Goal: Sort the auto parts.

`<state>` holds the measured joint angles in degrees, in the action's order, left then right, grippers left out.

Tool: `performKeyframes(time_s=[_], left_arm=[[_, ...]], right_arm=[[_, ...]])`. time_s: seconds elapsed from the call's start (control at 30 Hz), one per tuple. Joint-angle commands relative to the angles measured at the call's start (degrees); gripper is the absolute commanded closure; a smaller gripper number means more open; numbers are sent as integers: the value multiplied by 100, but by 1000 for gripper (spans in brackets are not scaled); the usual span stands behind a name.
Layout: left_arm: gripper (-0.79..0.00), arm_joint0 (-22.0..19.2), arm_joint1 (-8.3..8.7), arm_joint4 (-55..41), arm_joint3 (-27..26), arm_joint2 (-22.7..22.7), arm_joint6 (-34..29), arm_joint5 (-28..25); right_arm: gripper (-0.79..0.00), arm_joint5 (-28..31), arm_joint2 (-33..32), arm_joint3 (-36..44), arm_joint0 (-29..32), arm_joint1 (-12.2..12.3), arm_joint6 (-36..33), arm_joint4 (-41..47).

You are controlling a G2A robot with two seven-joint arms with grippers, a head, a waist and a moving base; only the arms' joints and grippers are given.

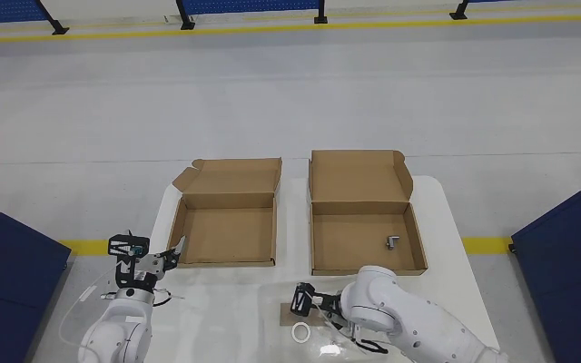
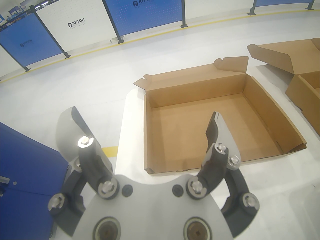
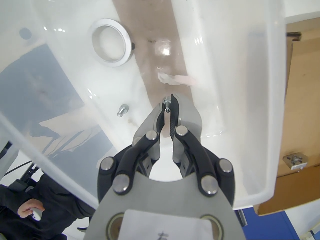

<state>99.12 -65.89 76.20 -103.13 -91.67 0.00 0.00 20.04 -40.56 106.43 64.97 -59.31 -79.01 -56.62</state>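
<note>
Right wrist view, right end effector [image 3: 168, 101] clenched on small bolt [image 3: 167, 106], left end effector [image 2: 144, 114] released.

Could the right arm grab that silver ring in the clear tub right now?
Probably not just yet: the ring lies uncovered in the tub close by, but the right end effector is shut on a small bolt.

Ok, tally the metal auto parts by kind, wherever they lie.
Silver metal ring: 1
Small silver bolts: 2, one loose in the clear plastic bin, one in the right gripper
Grey metal bracket block, in the right brown cardboard box: 1
Total: 4
</note>
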Motion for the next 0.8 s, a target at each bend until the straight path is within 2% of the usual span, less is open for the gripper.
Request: performKeyframes(time_s=[0.0,0.33,0.43,0.77], left_arm=[[-785,0,0,0,0,0,0,0],[-785,0,0,0,0,0,0,0],[-785,0,0,0,0,0,0,0],[-785,0,0,0,0,0,0,0]], right_arm=[[0,90,-112,116,80,42,-85,222],[0,90,-112,116,80,42,-85,222],[0,143,-175,131,128,57,144,268],[0,797,-1488,763,688,448,274,1778]])
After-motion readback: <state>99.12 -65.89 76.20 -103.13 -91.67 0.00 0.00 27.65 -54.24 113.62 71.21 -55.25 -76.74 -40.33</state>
